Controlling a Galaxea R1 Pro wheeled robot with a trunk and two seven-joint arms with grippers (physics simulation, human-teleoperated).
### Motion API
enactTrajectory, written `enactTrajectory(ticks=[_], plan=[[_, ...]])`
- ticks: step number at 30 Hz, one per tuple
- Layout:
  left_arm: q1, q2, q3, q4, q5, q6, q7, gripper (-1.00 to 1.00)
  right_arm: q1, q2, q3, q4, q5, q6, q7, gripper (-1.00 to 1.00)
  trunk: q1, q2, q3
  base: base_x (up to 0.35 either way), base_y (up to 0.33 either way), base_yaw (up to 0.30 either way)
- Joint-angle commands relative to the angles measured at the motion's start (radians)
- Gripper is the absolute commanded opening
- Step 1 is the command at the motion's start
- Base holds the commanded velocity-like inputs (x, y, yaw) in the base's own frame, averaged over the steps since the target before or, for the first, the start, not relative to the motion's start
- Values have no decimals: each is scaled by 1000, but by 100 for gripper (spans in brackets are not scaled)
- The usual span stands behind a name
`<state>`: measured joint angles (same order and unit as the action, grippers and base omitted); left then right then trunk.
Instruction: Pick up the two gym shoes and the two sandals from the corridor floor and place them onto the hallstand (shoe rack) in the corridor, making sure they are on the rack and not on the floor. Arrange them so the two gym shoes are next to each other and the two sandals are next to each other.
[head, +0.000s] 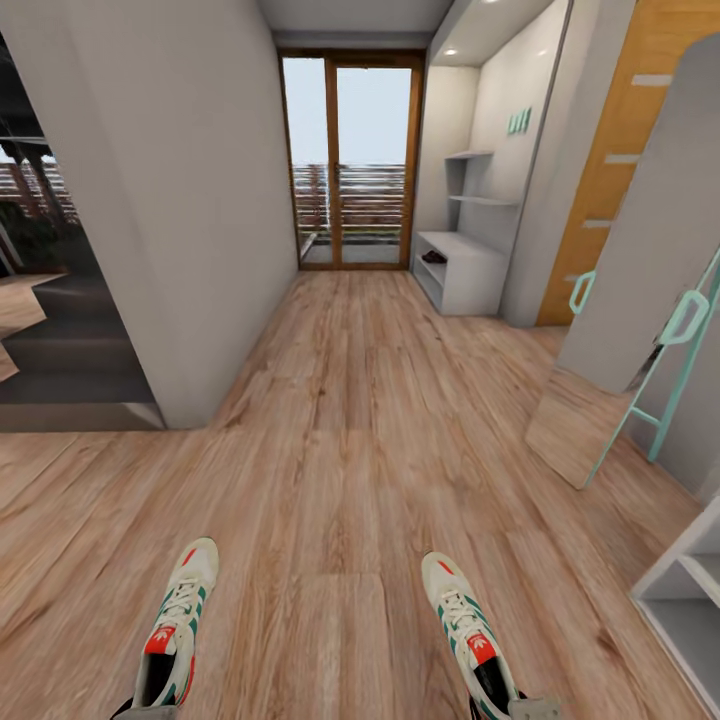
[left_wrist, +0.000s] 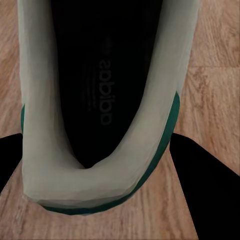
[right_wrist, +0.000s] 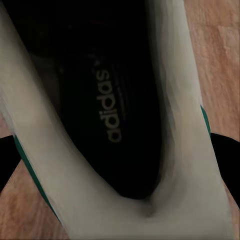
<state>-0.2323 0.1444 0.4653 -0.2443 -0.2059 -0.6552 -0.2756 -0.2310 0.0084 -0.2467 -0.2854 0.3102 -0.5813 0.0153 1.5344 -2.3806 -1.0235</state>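
Nearest the camera, each gripper carries one gym shoe by its heel: the left gripper (left_wrist: 95, 200) clasps the left gym shoe (head: 176, 632), the right gripper (right_wrist: 120, 200) clasps the right gym shoe (head: 470, 632), both above the corridor floor (head: 340, 420). Far down the corridor stands the hallstand (head: 470, 270), a dark sandal (head: 433, 257) on the shelf under its bench top.

Gym shoe (left_wrist: 100, 180): white heel collar, green trim, dark printed insole; black fingers (left_wrist: 210, 185) flanking; plank floor (left_wrist: 215, 75) beneath.
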Motion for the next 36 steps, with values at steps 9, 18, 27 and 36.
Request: enactTrajectory(ticks=[9, 18, 27, 36], plan=[[-1, 0, 9, 0, -7, -4, -5, -100, -1, 1, -9, 0, 9, -3, 2, -100, 0, 0, -1, 337, 0, 0], [-1, 0, 9, 0, -7, -4, -5, -100, -1, 1, -9, 0, 9, -3, 2, -100, 0, 0, -1, 337, 0, 0], [-1, 0, 9, 0, -7, -3, -5, -100, 0, 1, -9, 2, 9, -3, 2, -100, 0, 0, -1, 337, 0, 0], [-1, 0, 10, 0, -7, -4, -5, -100, 0, 1, -9, 2, 9, -3, 2, -100, 0, 0, -1, 337, 0, 0]])
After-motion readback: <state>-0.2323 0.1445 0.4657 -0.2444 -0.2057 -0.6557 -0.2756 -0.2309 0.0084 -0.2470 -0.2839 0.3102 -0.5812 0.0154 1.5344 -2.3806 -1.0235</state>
